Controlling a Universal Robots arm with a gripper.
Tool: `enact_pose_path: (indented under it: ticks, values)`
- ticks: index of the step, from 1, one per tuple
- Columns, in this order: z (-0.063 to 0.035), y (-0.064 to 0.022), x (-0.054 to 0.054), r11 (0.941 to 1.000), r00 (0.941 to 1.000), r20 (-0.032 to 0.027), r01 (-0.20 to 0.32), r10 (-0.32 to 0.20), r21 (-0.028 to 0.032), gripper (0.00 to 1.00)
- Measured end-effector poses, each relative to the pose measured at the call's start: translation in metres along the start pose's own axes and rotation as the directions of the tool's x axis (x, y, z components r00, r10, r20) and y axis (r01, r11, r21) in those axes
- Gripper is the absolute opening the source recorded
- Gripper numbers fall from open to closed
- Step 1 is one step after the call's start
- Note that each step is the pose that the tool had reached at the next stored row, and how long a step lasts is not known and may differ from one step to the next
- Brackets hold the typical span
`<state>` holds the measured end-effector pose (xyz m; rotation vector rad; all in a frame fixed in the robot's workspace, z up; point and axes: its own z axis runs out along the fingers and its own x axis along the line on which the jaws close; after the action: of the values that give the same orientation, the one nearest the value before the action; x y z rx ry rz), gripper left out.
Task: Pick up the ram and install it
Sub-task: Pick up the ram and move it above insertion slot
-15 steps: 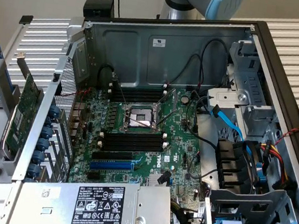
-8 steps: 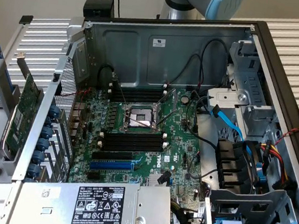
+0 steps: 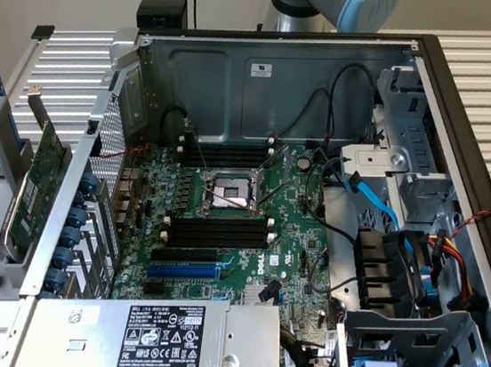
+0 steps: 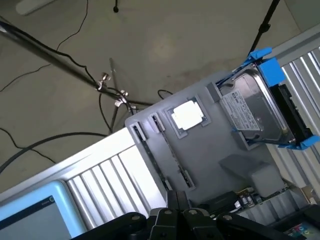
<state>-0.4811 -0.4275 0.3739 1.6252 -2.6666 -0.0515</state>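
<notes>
A: Where's the ram [image 4: 161,156]?
B: On edge in the tray [image 4: 215,150] at the exterior view's left, I judge. Its long axis follows the tray's edge, just ahead of my gripper [image 4: 180,207], which is pressed together, holding nothing.

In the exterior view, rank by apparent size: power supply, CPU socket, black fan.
Largest: power supply.
Next: black fan.
Smallest: CPU socket, though it looks near the fan's size and the fan seems nearer the camera, so that pair is unsure.

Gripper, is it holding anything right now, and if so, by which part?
Nothing, as far as shows: the gripper is shut, with no object visible between its fingertips.
</notes>
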Motion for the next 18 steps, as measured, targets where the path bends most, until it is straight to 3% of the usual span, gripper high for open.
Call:
enact_pose_path:
  ticks: [4, 10, 12, 14, 16, 18]
  values:
    - [0.0012, 0.0000, 0.0000, 0.9974, 0.9974, -0.0050, 0.071, -0.071, 0.0011, 0.10]
    - [0.0019, 0.0000, 0.0000, 0.9868, 0.9864, -0.0295, 0.162, -0.161, 0.0092, 0.10]
    - [0.0022, 0.0000, 0.0000, 0.9824, 0.9818, -0.0392, 0.186, -0.186, 0.0149, 0.10]
    - [0.0022, 0.0000, 0.0000, 0.9777, 0.9775, -0.0393, 0.208, -0.207, 0.0268, 0.10]
    - [0.0024, -0.0001, 0.0000, 0.9722, 0.9731, -0.0347, 0.229, -0.228, 0.0478, 0.10]
    - [0.0027, -0.0002, 0.0000, 0.9662, 0.9678, -0.0329, 0.251, -0.250, 0.0585, 0.10]
